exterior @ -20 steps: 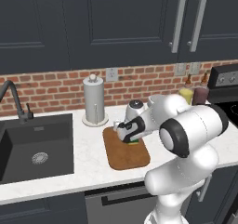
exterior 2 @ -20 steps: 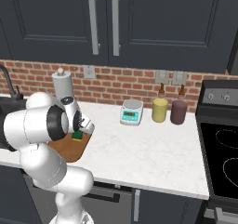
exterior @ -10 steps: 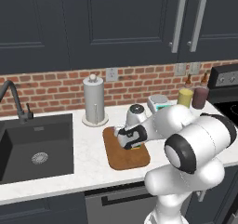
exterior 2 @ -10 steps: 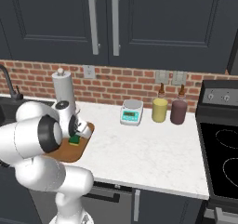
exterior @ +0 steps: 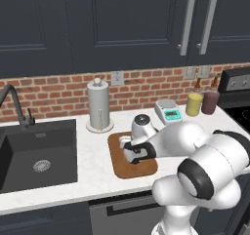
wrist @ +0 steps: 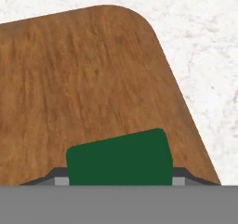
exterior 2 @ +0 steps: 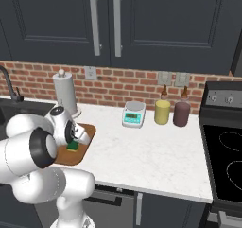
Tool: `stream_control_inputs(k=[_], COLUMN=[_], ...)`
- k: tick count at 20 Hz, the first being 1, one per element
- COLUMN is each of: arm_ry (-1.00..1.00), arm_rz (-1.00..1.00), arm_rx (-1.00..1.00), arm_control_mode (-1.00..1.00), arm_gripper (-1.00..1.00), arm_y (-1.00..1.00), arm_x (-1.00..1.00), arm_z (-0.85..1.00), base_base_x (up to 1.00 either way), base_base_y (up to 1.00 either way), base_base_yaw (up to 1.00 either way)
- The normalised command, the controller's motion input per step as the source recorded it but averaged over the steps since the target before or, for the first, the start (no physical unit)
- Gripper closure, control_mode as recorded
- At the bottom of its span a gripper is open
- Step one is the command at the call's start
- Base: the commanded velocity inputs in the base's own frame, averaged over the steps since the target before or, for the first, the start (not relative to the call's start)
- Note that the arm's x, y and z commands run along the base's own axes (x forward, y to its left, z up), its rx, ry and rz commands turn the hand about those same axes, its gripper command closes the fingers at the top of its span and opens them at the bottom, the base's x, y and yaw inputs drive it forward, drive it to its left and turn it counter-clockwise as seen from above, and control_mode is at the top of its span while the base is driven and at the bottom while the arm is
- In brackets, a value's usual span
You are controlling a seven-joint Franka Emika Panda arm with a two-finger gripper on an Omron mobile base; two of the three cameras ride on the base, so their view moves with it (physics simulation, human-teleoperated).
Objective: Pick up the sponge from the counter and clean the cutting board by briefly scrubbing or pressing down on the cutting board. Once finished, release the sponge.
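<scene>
The tool (wrist: 119, 180) is clamped on the green-topped sponge (wrist: 119, 157), one finger at each end. It holds the sponge low over the wooden cutting board (wrist: 88, 74), which lies on the white marbled bench (exterior: 93, 170) just in front of the paper towel holder (exterior: 99, 105).

Home kitchen: brick backsplash (exterior: 58, 90), dark cabinets (exterior: 122, 24), black sink (exterior: 34, 153), stove (exterior 2: 227, 161).

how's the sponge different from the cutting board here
The sponge is a small block, dark green on top; the cutting board is a far larger, flat slab of brown wood. The sponge sits between the end effector fingers; the cutting board lies bare on the counter. Both have rounded corners.
</scene>
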Motion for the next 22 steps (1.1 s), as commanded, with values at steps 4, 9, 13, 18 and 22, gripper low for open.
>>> stream_control_inputs(k=[4, 9, 13, 18, 22], arm_ry=[0.0, 0.0, 0.0, 0.0, 0.0], arm_rz=[0.0, 0.0, 0.0, 0.0, 0.0], arm_rx=[-0.02, 0.0, 0.0, 0.0, 0.0], arm_control_mode=[-1.0, -1.0, -1.0, -1.0, -1.0], arm_gripper=[1.0, 1.0, 1.0, 1.0, 1.0], arm_y=[0.0, 0.0, 0.0, 0.0, 0.01], arm_x=[-0.4, -0.48, -0.49, -0.46, -0.22], arm_z=[-0.27, -0.29, -0.25, -0.21, -0.11], base_base_x=[0.0, 0.0, 0.0, 0.0, 0.0], base_base_y=[0.0, 0.0, 0.0, 0.0, 0.0], base_base_yaw=[0.0, 0.0, 0.0, 0.0, 0.0])
